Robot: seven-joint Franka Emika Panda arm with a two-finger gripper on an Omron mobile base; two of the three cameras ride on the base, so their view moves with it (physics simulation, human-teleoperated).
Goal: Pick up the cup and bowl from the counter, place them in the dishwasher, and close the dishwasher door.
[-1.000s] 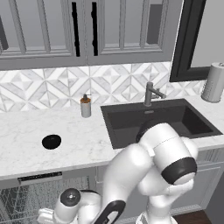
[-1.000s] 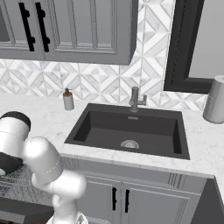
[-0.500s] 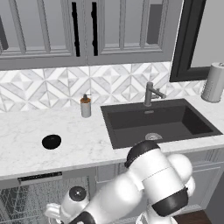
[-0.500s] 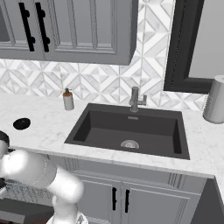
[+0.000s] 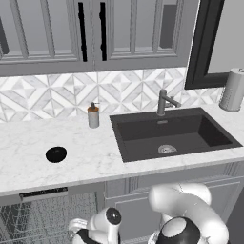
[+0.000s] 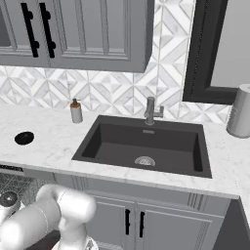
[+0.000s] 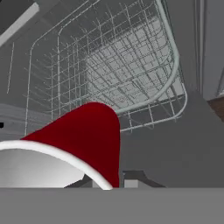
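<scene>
My gripper (image 7: 107, 181) is shut on the red cup (image 7: 87, 131), whose white inside faces the hand camera. The cup hangs tilted above the grey wire rack (image 7: 113, 65) of the open dishwasher (image 5: 43, 217). Under the rack lies a flat dark grey panel, the lowered dishwasher door (image 7: 175, 151). The black bowl (image 5: 56, 154) (image 6: 24, 138) sits on the white marble counter (image 5: 28, 143) above the dishwasher, left of the sink. My arm is bent low in front of the cabinets, with the hand down at the dishwasher opening.
A dark sink (image 5: 171, 133) with a faucet (image 5: 164, 101) is set into the counter. A soap dispenser (image 5: 93, 116) stands at the backsplash and a grey canister (image 5: 233, 89) at the far right. Grey cabinet doors (image 6: 132, 219) sit under the sink.
My arm has swung down and to the right, lowering the hand with the cup toward the dishwasher. The bowl has stayed where it was.
</scene>
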